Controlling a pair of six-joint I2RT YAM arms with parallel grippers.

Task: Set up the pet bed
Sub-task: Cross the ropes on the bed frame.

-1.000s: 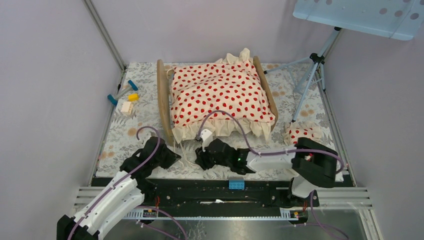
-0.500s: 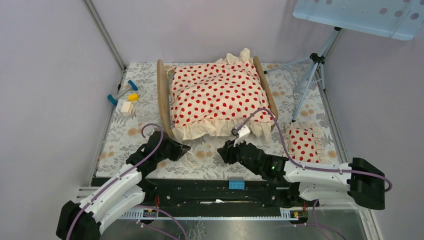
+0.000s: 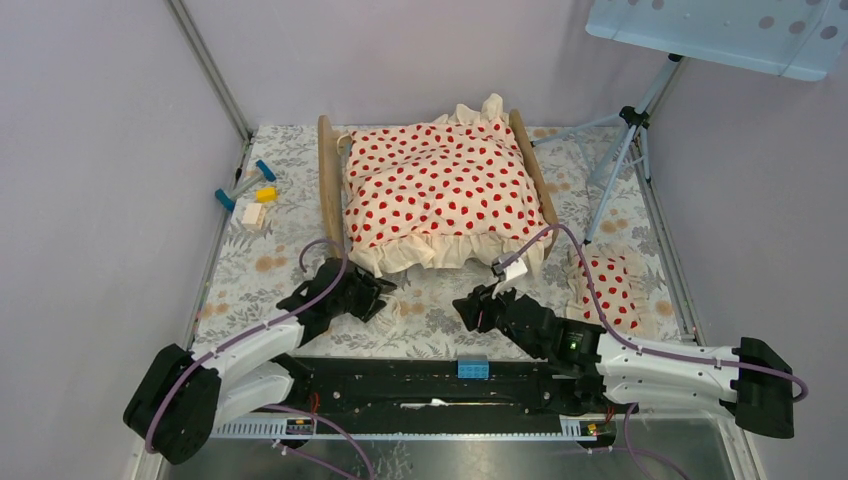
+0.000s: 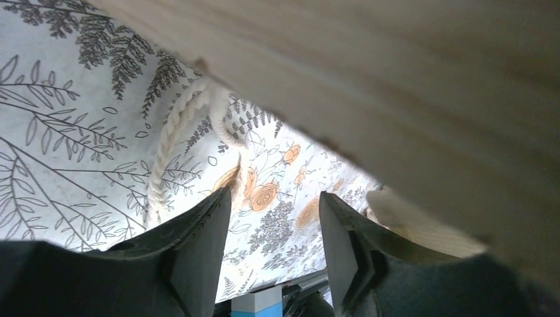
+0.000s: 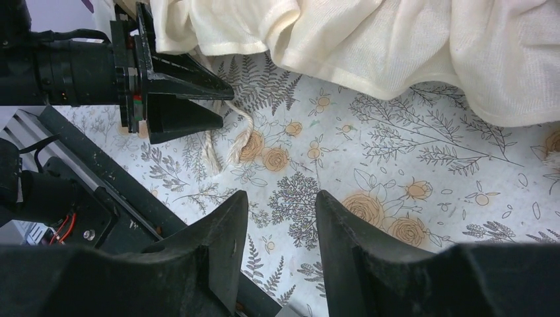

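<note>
The pet bed [image 3: 326, 185], light wood with rounded end boards, stands at the back of the floral mat. A cream red-dotted blanket [image 3: 440, 190] lies over it, its ruffle hanging over the front edge. My left gripper [image 3: 383, 291] is at the bed's front left corner, open and empty. In the left wrist view the bed's wooden board [image 4: 396, 79] fills the top, just above the left gripper [image 4: 274, 218]. My right gripper [image 3: 468, 308] stands open over the mat in front of the bed, holding nothing. The right wrist view shows the right gripper [image 5: 280, 205] below the blanket's ruffle [image 5: 396, 39].
A small red-dotted pillow [image 3: 605, 285] lies on the mat right of the bed. A white cord [image 5: 224, 142] lies by the front left corner. Small coloured blocks [image 3: 250, 195] sit at the far left, a tripod [image 3: 620, 160] at the back right, a blue block [image 3: 473, 368] on the front rail.
My left gripper has opened and moved in to the bed's front left corner. The right arm has swung out to the right and risen, uncovering the pillow; its gripper now sits further right.
</note>
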